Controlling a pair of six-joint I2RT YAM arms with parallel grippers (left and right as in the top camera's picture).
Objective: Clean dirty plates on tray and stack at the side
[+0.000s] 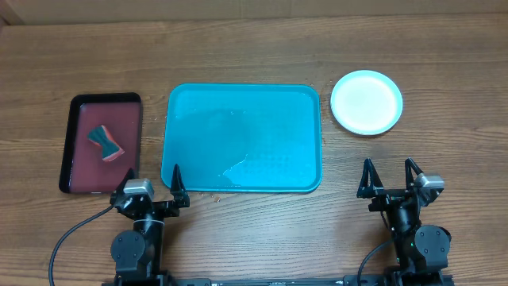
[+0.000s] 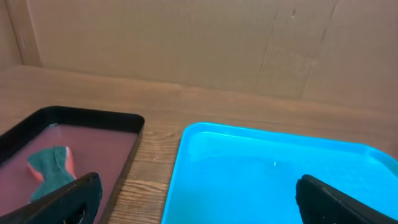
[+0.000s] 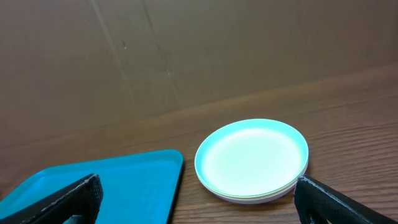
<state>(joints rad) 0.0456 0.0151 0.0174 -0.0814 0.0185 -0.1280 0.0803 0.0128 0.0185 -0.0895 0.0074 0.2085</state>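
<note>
The plates (image 1: pixel 366 102) sit stacked on the desk (image 1: pixel 254 40), just right of the bare tray (image 1: pixel 242 139); aqua tops what seems three. Left tool (image 1: pixel 152 181) and right tool (image 1: pixel 389 176) gape released, grasping nothing.

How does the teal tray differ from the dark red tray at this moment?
The teal tray is larger and blue-green; the dark red tray is smaller, with a black rim. The teal tray carries no objects; the dark red tray holds a sponge. Both are rectangular, rimmed and flat on the table.
</note>
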